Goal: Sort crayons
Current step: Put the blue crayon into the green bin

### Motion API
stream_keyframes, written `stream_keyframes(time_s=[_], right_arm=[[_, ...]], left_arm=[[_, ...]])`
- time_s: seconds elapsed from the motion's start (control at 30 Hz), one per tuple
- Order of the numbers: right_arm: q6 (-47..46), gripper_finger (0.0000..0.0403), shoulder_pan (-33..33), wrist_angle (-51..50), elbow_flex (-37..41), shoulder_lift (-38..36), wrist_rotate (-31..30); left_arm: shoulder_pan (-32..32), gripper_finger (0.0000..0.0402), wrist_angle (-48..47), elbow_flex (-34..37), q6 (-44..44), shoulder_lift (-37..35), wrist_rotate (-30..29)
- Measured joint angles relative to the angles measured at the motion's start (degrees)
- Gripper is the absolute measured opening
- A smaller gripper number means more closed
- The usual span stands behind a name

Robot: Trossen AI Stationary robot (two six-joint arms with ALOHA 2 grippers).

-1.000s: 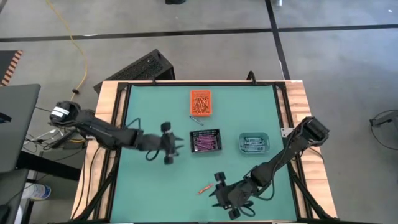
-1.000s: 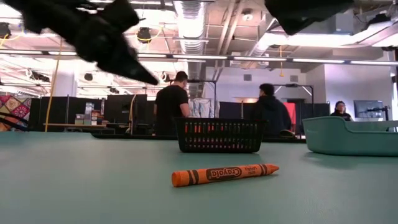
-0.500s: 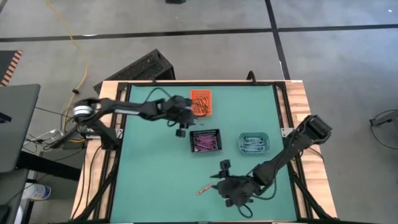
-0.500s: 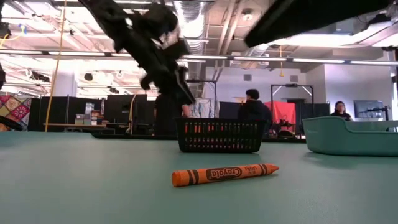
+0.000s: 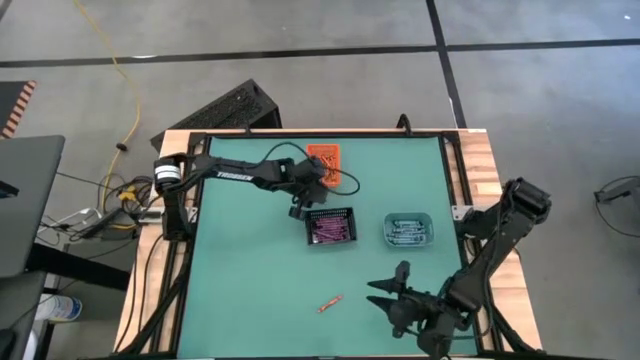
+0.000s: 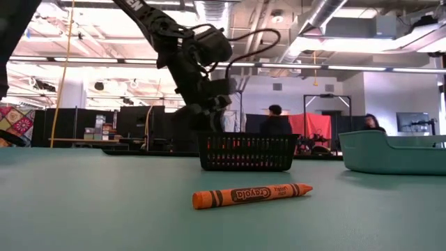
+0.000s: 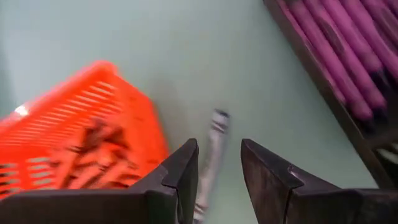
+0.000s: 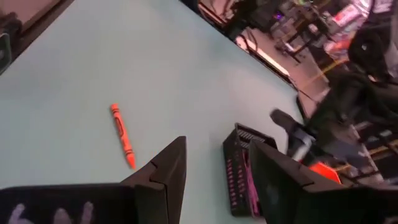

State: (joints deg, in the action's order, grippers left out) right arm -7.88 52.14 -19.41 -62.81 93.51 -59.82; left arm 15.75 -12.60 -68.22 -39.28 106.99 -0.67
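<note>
we are judging the main risk to be at the left end effector (image 7: 217,165): it is hovering with fingers partly apart over a lone pale crayon (image 7: 214,134) lying on the tabletop (image 5: 240,270) between the orange bin (image 7: 74,124) and the black mesh bin (image 7: 348,81). it is gripping nothing. the gap is tight, so a finger could be catching the orange bin's wall and shoving it, or the crayon could be rolling away under a skewed pinch. the right end effector (image 8: 214,165) is waiting partly open and empty near the front edge, well apart from the orange crayon (image 5: 330,302) lying alone on the open tabletop. the teal bin (image 5: 408,229) is sitting beside the mesh bin, which is holding purple crayons (image 7: 348,56). we are seeing people in the room beyond, none near the tabletop.
</note>
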Motion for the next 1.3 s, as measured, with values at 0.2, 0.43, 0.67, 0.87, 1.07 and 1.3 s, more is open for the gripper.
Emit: stream_keyframes(time_s=[0.2, 0.43, 0.67, 0.87, 1.07, 1.3], right_arm=[[-6.3, 0.0175, 1.1, -0.3, 2.2, 0.0, -5.4], [-7.1, 0.0175, 0.9, -0.1, 2.2, 0.2, -6.1], [-7.1, 0.0175, 0.1, 0.0, 2.2, 0.2, -5.8], [-7.1, 0.0175, -0.2, 0.0, 2.2, 0.2, -4.3], [-7.1, 0.0175, -0.2, 0.0, 2.2, 0.3, -4.3], [-5.3, 0.0175, -0.2, 0.5, 2.2, 0.3, -4.2]], left_arm=[[0.5, 0.0112, -5.1, -0.8, -0.6, 3.1, 0.3], [0.4, 0.0112, -3.9, -0.8, -2.7, 4.4, -1.4], [0.4, 0.0112, -2.9, -0.8, -3.8, 4.5, -1.4], [0.6, 0.0112, -0.5, -0.7, -4.2, 4.6, -1.6], [2.5, 0.0112, -1.3, -0.7, -1.7, 4.8, 1.9], [4.3, 0.0112, -9.7, -0.8, 0.8, 4.8, 5.0]])
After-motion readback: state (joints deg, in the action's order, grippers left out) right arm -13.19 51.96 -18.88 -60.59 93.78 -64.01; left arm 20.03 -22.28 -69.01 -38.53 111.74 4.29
